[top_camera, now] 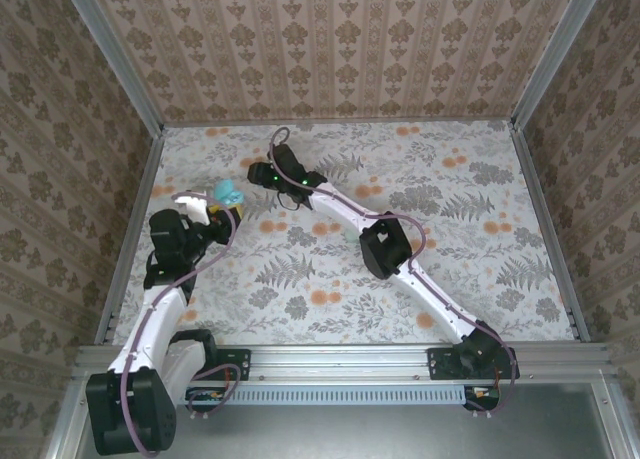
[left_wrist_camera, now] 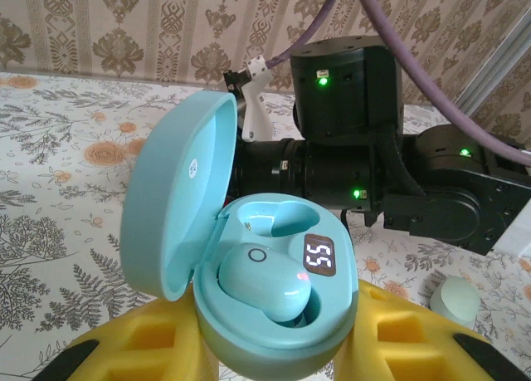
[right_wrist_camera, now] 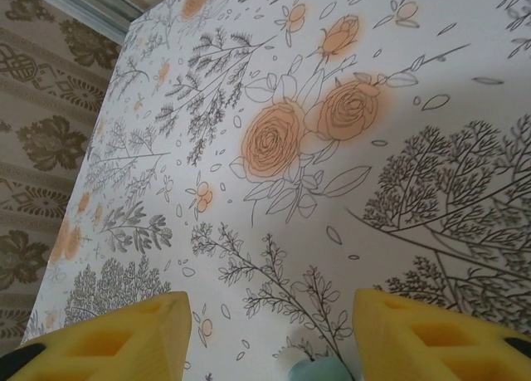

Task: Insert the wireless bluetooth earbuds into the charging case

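The left pincer [left_wrist_camera: 274, 352] is clenched on the charging case [left_wrist_camera: 178, 207], lid open, held between its yellow pads. One earbud [left_wrist_camera: 267, 281] sits in a well. The right pincer [right_wrist_camera: 270, 306] is partly open above the flowered worktop [right_wrist_camera: 398, 148]. A loose pale-blue earbud [right_wrist_camera: 314, 369] lies between its fingers; whether they touch it I cannot tell.
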